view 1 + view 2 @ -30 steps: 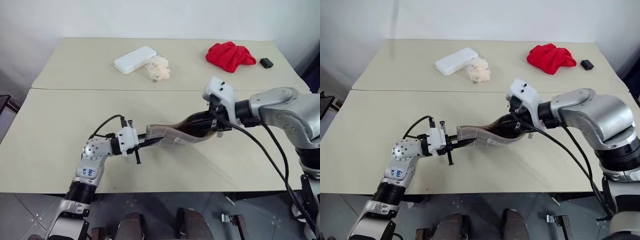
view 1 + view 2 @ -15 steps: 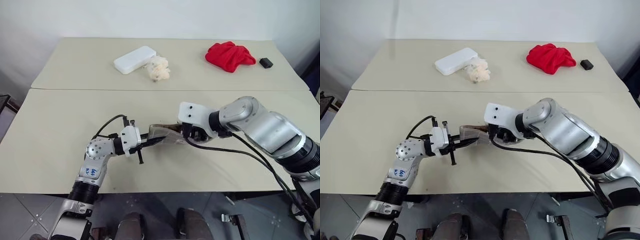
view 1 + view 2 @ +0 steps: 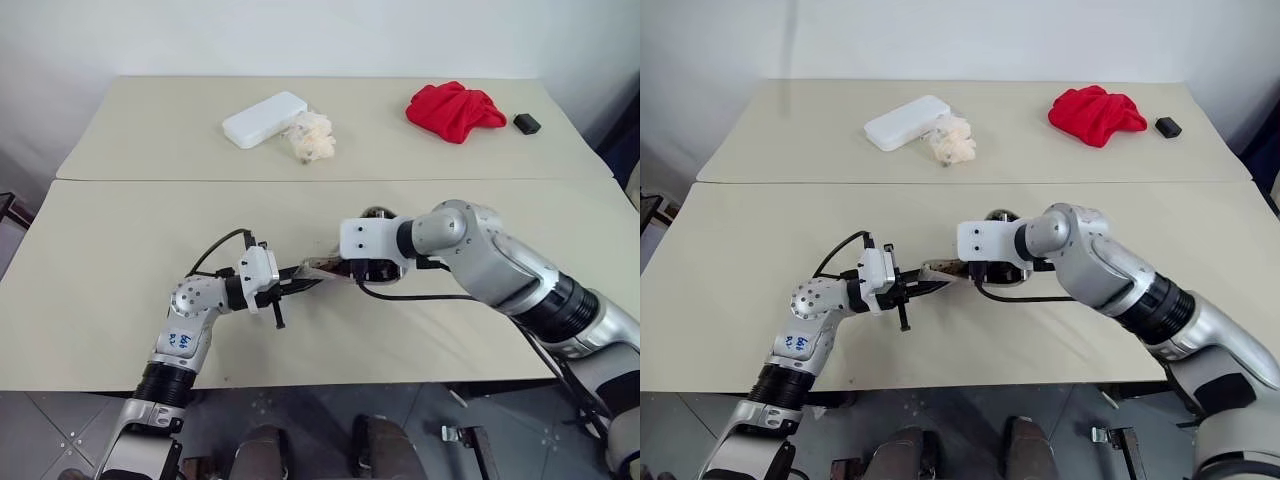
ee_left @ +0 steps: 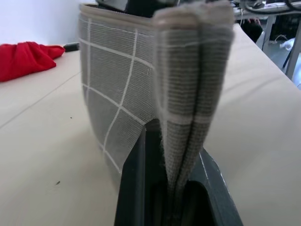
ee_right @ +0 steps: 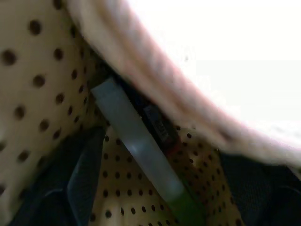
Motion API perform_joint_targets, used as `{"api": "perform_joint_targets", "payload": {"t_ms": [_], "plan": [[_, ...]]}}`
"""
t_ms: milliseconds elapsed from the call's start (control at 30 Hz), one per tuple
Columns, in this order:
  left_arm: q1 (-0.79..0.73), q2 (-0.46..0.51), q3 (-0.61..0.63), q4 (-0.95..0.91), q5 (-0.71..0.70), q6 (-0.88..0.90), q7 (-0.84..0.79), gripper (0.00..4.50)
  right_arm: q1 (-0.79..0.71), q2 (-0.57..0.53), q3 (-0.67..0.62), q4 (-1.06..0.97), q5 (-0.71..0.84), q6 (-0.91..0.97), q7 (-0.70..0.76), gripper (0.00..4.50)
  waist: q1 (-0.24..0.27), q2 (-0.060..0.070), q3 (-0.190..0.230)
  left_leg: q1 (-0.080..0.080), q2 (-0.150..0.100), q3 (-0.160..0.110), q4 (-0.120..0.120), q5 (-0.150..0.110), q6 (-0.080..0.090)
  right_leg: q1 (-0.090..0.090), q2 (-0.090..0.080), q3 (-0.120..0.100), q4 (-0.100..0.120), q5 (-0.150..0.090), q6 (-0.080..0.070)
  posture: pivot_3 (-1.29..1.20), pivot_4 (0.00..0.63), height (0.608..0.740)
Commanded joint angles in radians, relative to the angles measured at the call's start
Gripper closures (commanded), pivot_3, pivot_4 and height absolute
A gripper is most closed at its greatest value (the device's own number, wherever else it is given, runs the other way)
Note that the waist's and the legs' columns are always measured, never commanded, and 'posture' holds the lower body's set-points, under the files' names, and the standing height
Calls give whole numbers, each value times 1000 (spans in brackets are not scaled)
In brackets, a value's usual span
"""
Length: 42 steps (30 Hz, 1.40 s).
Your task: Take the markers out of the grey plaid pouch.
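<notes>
Right hand (image 3: 992, 268) fills the pouch (image 3: 945, 270) mouth; table (image 3: 730, 260) around lies bare

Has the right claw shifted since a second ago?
Yes. The right claw has swung toward the left claw, along the grey plaid pouch and nearer the table's front edge.

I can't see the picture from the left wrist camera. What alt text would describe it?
Two black fingers of the left gripper pinch the folded end of the grey plaid pouch, which stands on edge above a pale table. A red cloth lies farther back on the table.
</notes>
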Motion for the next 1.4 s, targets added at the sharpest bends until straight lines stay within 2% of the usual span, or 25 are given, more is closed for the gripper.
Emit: {"api": "perform_joint_targets", "payload": {"t_ms": [33, 300, 400, 633, 867, 967, 1133, 1300, 1400], "plan": [[-15, -20, 12, -75, -75, 38, -16, 4500, -6, 38, -7, 53, -68, -93, 0, 776, -1, 0, 0, 0, 0, 0, 0, 0, 0, 0, 0, 0, 0, 0, 0, 0, 150, 740], [-16, -8, 23, -106, -124, 153, -54, 4500, 30, 98, -17, 221, -185, -309, -24, 776, -14, 0, 0, 0, 0, 0, 0, 0, 0, 0, 0, 0, 0, 0, 0, 0, 150, 740], [-14, -3, 30, -116, -131, 171, -60, 4500, 38, 112, -37, 264, -213, -383, -42, 1374, -16, 0, 0, 1, 0, 0, -1, 0, -1, 0, 0, 0, 0, 0, 0, 0, 150, 740], [-15, 4, 49, -120, -129, 185, -67, 4500, 66, 120, -82, 286, -259, -471, -37, 3686, -13, 0, 0, 1, 0, 0, 0, 1, -1, 0, 0, 0, 0, 0, 0, 0, 150, 740], [-19, 30, 75, -104, -124, 178, -78, 4500, 104, 94, -151, 201, -232, -544, 22, 3802, -13, 0, 0, 1, 0, 0, 0, 1, -1, 0, 0, 0, 0, 0, 0, 0, 150, 740], [-28, 55, 85, -76, -123, 177, -102, 4500, 126, 58, -201, 115, -175, -552, 102, 3803, -11, 0, 0, 0, 0, -1, 0, 1, -1, 0, 0, 0, 0, 0, 0, 0, 150, 740], [-33, 72, 91, -49, -126, 190, -114, 4500, 173, -10, -252, -1, 6, -654, 286, 3831, -10, 0, 0, 1, 0, -1, 0, 0, -1, 1, 0, 0, 0, 0, 0, 0, 150, 740], [-30, 73, 94, -43, -123, 188, -104, 4500, 220, 24, -352, -57, 159, -630, 309, 3838, -12, 0, 0, 1, 0, -1, 0, 1, -1, 1, 0, 0, 0, 0, 0, 0, 150, 740], [-16, 85, 87, -38, -97, 157, -112, 4500, 243, 34, -412, -74, 194, -499, 273, 3838, -11, 0, 0, 1, 0, -1, 0, 1, -1, 1, 1, 0, 0, 0, 0, 0, 150, 740]]}}
